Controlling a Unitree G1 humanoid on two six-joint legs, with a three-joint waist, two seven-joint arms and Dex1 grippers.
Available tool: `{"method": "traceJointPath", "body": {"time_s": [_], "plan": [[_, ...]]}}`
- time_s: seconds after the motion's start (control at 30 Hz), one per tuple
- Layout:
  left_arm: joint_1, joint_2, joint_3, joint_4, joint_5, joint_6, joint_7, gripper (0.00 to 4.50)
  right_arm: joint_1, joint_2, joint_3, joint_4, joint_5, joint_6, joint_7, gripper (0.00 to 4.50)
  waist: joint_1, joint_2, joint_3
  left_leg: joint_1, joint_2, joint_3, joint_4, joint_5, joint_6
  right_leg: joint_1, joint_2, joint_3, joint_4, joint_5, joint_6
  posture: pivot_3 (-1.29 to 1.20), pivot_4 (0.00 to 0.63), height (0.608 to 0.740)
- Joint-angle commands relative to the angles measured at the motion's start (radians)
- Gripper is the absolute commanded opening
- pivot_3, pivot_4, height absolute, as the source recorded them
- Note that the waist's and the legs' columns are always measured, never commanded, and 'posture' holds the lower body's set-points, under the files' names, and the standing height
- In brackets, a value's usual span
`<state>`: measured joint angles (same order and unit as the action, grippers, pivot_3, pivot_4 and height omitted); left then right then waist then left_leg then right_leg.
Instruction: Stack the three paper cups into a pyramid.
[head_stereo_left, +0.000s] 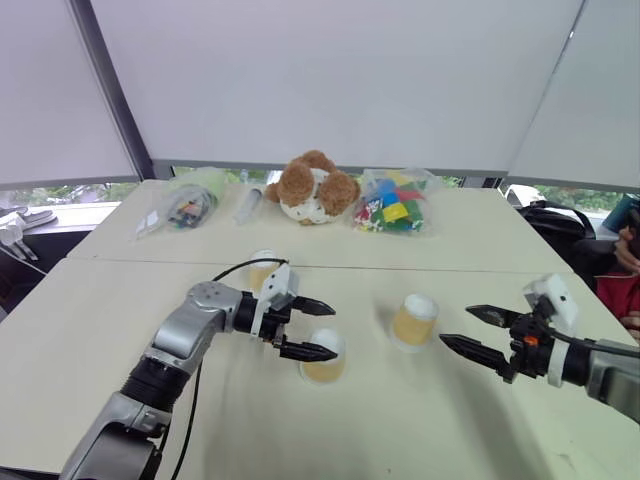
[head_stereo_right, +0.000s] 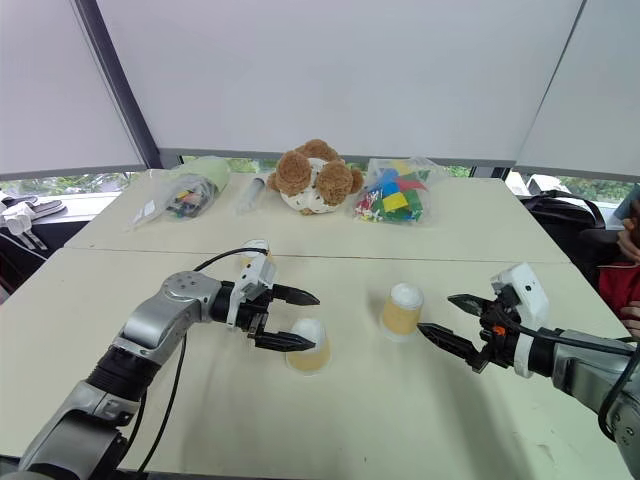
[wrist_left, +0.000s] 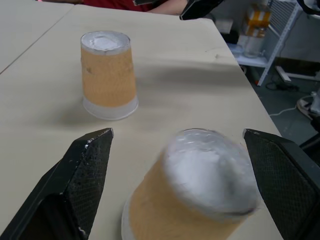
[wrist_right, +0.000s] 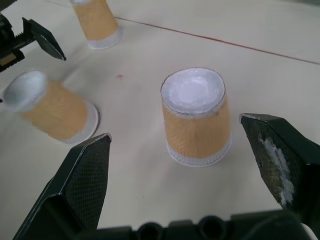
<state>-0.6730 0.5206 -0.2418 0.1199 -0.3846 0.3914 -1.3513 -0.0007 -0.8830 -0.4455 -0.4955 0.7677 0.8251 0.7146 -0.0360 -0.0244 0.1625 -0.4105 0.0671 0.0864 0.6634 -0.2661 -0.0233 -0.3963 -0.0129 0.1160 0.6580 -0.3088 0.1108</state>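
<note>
My left claw (head_stereo_left: 310, 329) stands wide around the nearest tan-yellow paper cup (head_stereo_left: 323, 357), upside down on its rim, tilted, on the cream table (head_stereo_left: 420, 420); fingers clear of its sides. My right claw (head_stereo_left: 478, 331) gapes empty, facing the middle cup (head_stereo_left: 414, 321), upright on its rim. Third cup (head_stereo_left: 262, 270) sits behind my left wrist. No pyramid yet. Brown teddy bear (head_stereo_left: 312, 188) farthest back.
</note>
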Motion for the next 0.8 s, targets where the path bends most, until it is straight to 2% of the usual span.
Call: {"method": "traceJointPath", "body": {"time_s": [0.03,0.13,0.23,0.37,0.6,0.8], "plan": [[-0.025,0.157,0.111,-0.122,-0.114,0.175,-0.066,4.36,0.002,-0.007,-0.032,-0.007,0.002,-0.017,0.008,4.50,-0.009,0.000,0.000,0.000,0.000,-0.001,0.000,0.000,0.000,0.000,0.001,0.000,0.000,0.000,0.000,0.00,0.150,0.740],[-0.060,0.314,0.208,-0.135,-0.201,0.298,-0.115,4.36,0.006,-0.010,-0.062,0.008,0.011,-0.019,0.019,4.50,-0.009,0.000,0.001,-0.001,0.001,-0.001,-0.001,0.000,0.000,-0.002,0.001,-0.001,0.002,0.000,0.000,0.00,0.150,0.740],[-0.143,0.366,0.269,0.020,-0.165,0.261,-0.074,4.36,-0.012,-0.009,-0.074,0.024,0.028,-0.019,0.029,4.50,-0.002,0.000,0.000,0.000,0.001,-0.002,-0.001,0.000,0.000,-0.001,0.001,-0.003,0.003,-0.001,0.000,0.00,0.150,0.740],[-0.289,0.281,0.274,0.304,-0.033,0.046,0.063,4.36,-0.072,-0.020,-0.059,0.034,0.050,-0.008,0.045,4.50,0.023,0.000,0.000,0.000,-0.001,-0.002,0.003,0.000,0.000,0.002,0.000,-0.006,0.003,-0.001,0.000,0.00,0.150,0.740],[-0.393,0.118,0.178,0.688,0.175,-0.325,0.100,4.36,-0.192,-0.039,-0.032,0.021,0.112,0.046,0.033,4.50,0.025,0.000,0.000,-0.003,-0.001,-0.001,0.003,0.000,0.000,0.000,-0.001,-0.006,0.003,-0.001,0.000,0.00,0.150,0.740],[-0.443,0.043,0.172,0.916,0.260,-0.484,0.147,4.36,-0.173,-0.040,-0.057,-0.017,0.136,0.068,0.007,4.50,0.022,0.000,0.000,-0.016,-0.001,-0.003,0.003,0.000,0.000,-0.013,0.000,-0.007,0.005,-0.001,0.001,0.00,0.150,0.740]]}}
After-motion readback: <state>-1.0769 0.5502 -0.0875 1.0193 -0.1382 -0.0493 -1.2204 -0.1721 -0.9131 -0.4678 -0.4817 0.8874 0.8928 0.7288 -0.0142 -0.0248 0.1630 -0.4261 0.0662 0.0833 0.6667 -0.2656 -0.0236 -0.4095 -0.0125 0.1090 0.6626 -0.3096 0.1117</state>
